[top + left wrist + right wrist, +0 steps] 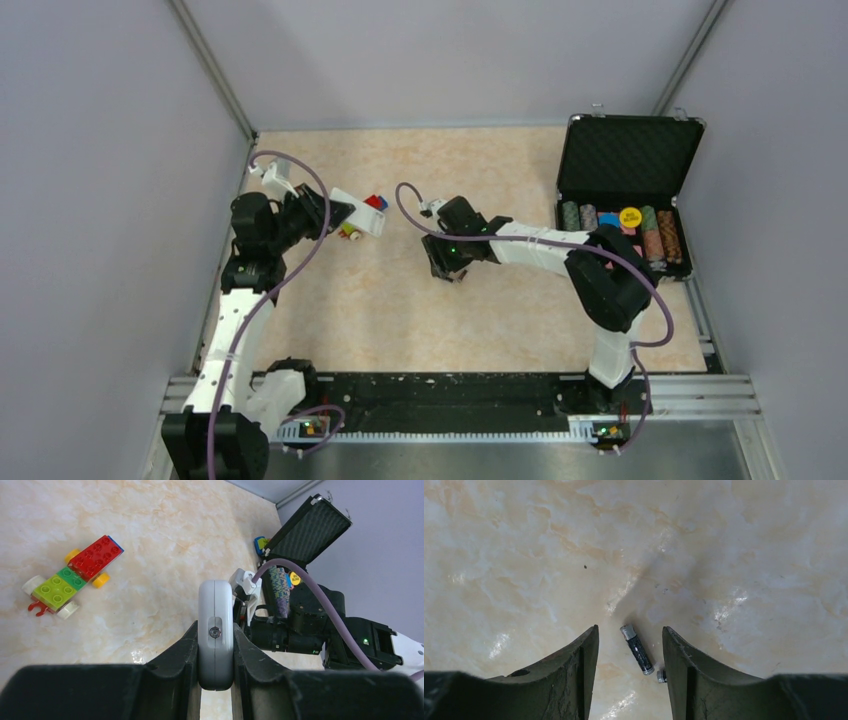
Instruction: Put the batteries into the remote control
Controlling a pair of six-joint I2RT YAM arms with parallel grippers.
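My left gripper (pixel 216 647) is shut on the remote control (pixel 216 630), a light-grey handset seen edge-on between the fingers and held off the table. From above, the remote control (pixel 358 212) sticks out of the left gripper (pixel 335 215) at the left of the table. My right gripper (pixel 630 630) points down at the table with its jaws open. One of the batteries (pixel 637 649), dark with a silver tip, lies on the table between the fingers, touching neither. Only the end of a second battery (pixel 661 675) shows beside the right finger. From above, both show at the right gripper's fingertips.
A colourful toy-brick train (pixel 70 577) stands on the table beyond the remote, also visible from above as the toy-brick train (pixel 372 205). An open black case (pixel 625 155) with rows of poker chips (pixel 620 222) sits at the back right. Grey walls enclose the marbled table.
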